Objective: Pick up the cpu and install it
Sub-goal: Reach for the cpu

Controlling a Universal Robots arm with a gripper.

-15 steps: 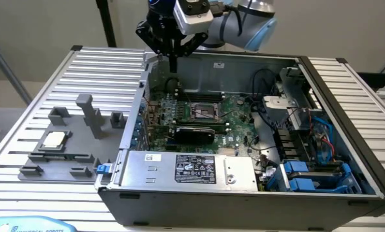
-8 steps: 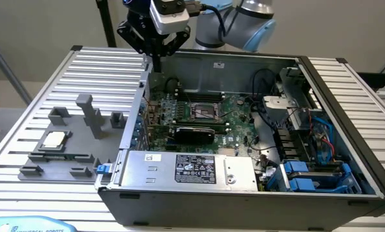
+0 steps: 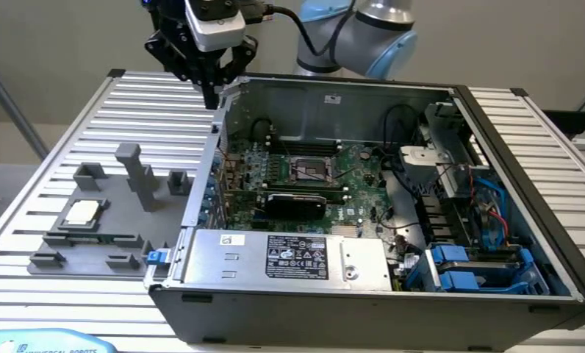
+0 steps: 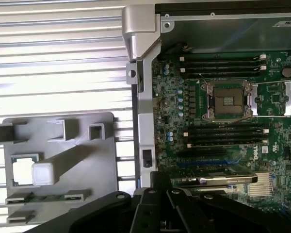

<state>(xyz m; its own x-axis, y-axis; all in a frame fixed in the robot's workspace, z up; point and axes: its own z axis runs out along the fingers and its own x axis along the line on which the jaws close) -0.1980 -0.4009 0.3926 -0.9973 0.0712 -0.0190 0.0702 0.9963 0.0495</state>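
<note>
The cpu (image 3: 81, 213), a small flat square chip with a pale metal top, lies in a recess of the grey fixture plate (image 3: 87, 250) on the slatted table, at the exterior view's left. In the wrist view the cpu (image 4: 22, 171) is partly covered by a tall grey post (image 4: 44, 173). My gripper (image 3: 211, 97) hangs high above the table beside the back corner of the open computer case, far from the cpu. It is shut with nothing in it. The black fingers (image 4: 153, 211) show in the wrist view. The black-framed socket (image 3: 312, 170) on the green motherboard (image 4: 184, 121) stands open and empty.
The open computer case (image 3: 371, 294) fills the middle and the exterior view's right, with its metal wall (image 4: 140, 73) between fixture and motherboard. Grey blocks and a tall post (image 3: 136, 173) rise from the fixture plate. A power supply (image 3: 292, 257) and blue cables (image 3: 489, 213) sit inside the case.
</note>
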